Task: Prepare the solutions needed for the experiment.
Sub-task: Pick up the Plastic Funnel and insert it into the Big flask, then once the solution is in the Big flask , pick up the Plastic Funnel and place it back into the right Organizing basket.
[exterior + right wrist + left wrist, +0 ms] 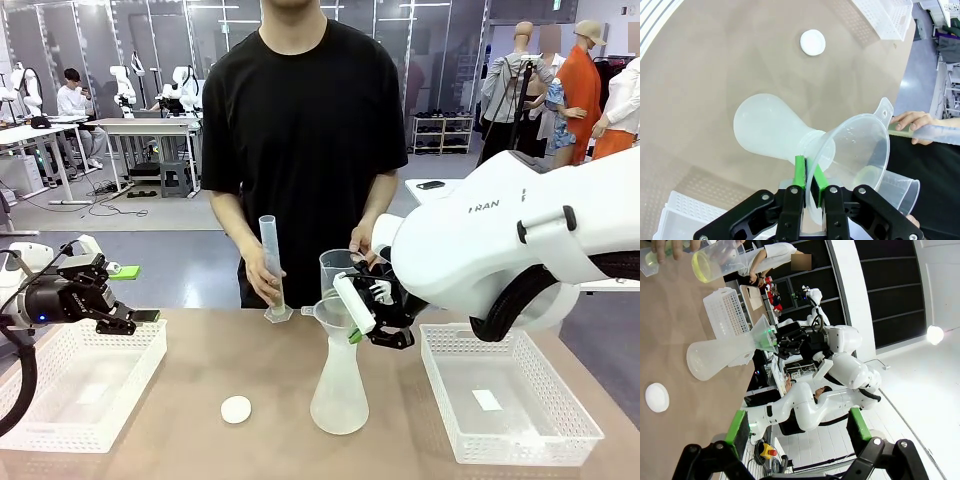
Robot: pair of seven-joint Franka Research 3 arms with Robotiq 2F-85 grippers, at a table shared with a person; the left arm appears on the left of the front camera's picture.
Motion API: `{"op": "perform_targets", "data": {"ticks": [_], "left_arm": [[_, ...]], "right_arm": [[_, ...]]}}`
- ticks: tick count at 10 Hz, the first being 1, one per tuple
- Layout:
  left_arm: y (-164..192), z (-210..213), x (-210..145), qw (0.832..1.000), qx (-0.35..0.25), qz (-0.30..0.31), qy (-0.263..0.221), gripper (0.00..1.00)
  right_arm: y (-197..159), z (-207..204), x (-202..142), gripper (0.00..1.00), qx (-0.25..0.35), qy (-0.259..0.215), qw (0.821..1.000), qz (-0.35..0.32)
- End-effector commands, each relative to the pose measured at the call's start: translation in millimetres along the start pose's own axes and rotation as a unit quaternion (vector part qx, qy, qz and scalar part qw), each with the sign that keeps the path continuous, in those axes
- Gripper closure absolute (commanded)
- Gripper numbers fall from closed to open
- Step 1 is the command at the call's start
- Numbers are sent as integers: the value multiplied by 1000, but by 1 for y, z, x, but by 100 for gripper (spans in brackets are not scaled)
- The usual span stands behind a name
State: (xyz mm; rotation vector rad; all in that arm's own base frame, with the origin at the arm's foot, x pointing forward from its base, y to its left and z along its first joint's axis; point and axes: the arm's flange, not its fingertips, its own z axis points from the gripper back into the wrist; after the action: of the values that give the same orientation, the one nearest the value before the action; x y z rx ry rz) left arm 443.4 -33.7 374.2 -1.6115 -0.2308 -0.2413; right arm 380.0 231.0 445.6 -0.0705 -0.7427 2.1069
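A translucent white conical flask (340,395) stands mid-table with a clear funnel (335,312) in its neck. My right gripper (809,172) straddles the funnel's rim (855,150), its green pads a narrow gap apart on either side of it. Across the table, the person holds a graduated cylinder (270,262) in one hand and a beaker (338,265) in the other, just behind the funnel. The pale yellow-green solution (702,266) shows at the bottom of the beaker. My left gripper (133,293) hangs open and empty above the left basket.
Two white mesh baskets flank the flask, one at the left (80,385) and one at the right (510,400). A small white round cap (236,409) lies on the table left of the flask. The person stands close behind the table's far edge.
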Motion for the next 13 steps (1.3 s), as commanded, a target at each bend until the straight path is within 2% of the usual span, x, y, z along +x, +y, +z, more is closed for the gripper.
{"op": "perform_targets", "data": {"ticks": [1, 2, 3, 4, 13], "left_arm": [[-1, 0, 0, 1000, -4, -4, 1, 0], [-1, 0, 0, 1000, -4, -4, 1, 0], [-1, 0, 0, 1000, -4, -4, 1, 0], [-1, 0, 0, 1000, -4, -4, 1, 0], [-1, 0, 0, 1000, -4, -4, 1, 0]], "right_arm": [[2, -7, 0, 75, 1, -15, 1000, 5], [1, -4, 2, 75, -1, -13, 1000, 5], [3, 0, 5, 55, -2, -11, 1000, 5], [3, 3, 8, 78, 1, -2, 1000, 6], [0, -1, 4, 78, 1, -3, 1000, 2]]}}
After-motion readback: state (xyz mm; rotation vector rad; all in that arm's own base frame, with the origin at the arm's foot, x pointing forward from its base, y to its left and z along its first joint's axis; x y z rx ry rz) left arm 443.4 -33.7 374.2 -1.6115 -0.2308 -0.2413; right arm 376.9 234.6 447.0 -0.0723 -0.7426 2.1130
